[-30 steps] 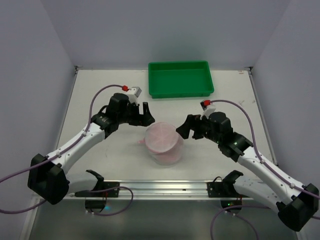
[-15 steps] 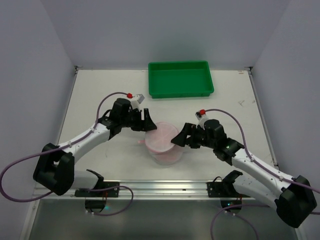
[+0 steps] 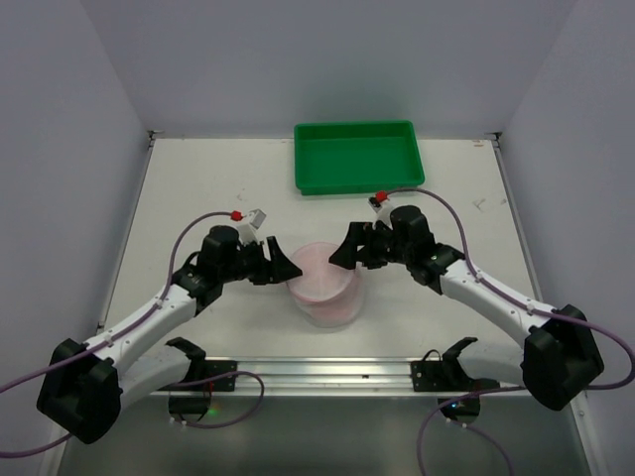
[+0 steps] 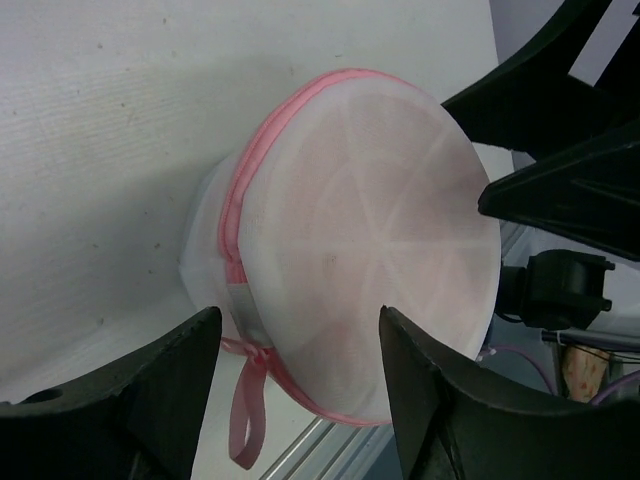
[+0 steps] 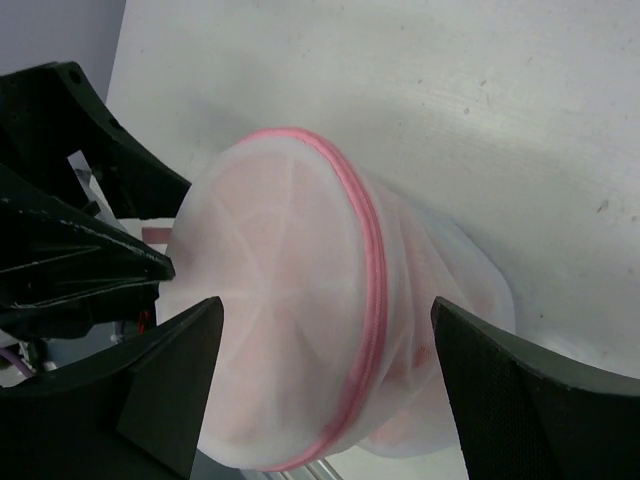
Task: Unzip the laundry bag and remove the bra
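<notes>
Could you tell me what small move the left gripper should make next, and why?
Probably ease the left gripper down onto the pink ribbon and close on it. The bag looks fully zipped along its zipper, the ribbon hangs from that rim close to this gripper, and both grippers are open, with the right gripper flanking the bag's other side.
</notes>
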Motion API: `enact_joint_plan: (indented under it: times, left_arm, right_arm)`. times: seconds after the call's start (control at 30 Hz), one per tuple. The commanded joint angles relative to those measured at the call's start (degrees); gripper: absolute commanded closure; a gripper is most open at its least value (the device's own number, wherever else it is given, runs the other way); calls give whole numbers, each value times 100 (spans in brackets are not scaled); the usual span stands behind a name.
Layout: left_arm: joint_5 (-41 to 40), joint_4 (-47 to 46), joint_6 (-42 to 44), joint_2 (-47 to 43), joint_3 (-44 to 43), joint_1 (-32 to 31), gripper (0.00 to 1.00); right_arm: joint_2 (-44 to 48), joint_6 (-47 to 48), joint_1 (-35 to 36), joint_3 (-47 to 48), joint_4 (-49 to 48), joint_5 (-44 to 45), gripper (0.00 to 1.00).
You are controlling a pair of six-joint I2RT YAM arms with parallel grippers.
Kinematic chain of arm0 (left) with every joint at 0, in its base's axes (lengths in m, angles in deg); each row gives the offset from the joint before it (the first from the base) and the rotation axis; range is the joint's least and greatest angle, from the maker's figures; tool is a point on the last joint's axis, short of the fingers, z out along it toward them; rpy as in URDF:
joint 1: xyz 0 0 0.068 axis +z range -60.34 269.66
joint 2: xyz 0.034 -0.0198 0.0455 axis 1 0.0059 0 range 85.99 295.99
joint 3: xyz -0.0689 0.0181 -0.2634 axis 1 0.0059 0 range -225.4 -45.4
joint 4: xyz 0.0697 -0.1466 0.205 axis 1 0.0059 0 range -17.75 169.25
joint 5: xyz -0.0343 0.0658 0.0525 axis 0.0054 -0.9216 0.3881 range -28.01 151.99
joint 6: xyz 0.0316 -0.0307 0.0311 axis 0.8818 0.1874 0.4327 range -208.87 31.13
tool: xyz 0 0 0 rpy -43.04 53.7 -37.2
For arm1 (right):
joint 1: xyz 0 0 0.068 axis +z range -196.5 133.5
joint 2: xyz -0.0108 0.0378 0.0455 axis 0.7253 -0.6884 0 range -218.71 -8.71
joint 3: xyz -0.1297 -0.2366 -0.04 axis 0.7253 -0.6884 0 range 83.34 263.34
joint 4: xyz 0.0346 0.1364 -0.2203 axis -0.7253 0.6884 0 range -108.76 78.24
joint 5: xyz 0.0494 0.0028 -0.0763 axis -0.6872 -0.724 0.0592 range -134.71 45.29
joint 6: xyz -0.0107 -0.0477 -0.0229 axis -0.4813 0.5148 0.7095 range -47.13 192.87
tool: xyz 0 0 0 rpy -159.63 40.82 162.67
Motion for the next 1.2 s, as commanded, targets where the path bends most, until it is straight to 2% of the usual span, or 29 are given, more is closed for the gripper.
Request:
enact_joint_plan:
  times: [0.0, 0.37, 0.53, 0.6, 0.7, 0.8, 0.97, 1.17]
  left_arm:
    - [287, -489, -422, -168, 230, -95, 33]
    - [235, -1098, -1161, -625, 539, -727, 35]
    - [226, -1019, -1161, -493, 591, -1009, 33]
    - [95, -800, -1109, -546, 592, -1018, 30]
    - [-973, 78, -951, -756, 356, -1018, 24]
    - [-1443, 554, -941, -941, 223, -1018, 19]
    - [-1866, 520, -1012, -924, 170, -1009, 17]
    - [-1867, 28, -889, -433, 47, -939, 20]
  right_arm:
    - [-217, 718, -174, 527, 27, -354, 14]
    - [-1026, 1219, -333, 1415, 247, -1110, 15]
    - [-1132, 1307, -394, 1670, 405, -1006, 16]
    - [-1000, 1333, -456, 1697, 502, -900, 15]
    - [-579, 1421, -500, 1645, 651, -505, 14]
    - [-96, 1553, -508, 1548, 915, -180, 13]
    - [686, 1571, -500, 1311, 1231, 58, 13]
    - [1346, 1545, -500, 960, 1363, -46, 12]
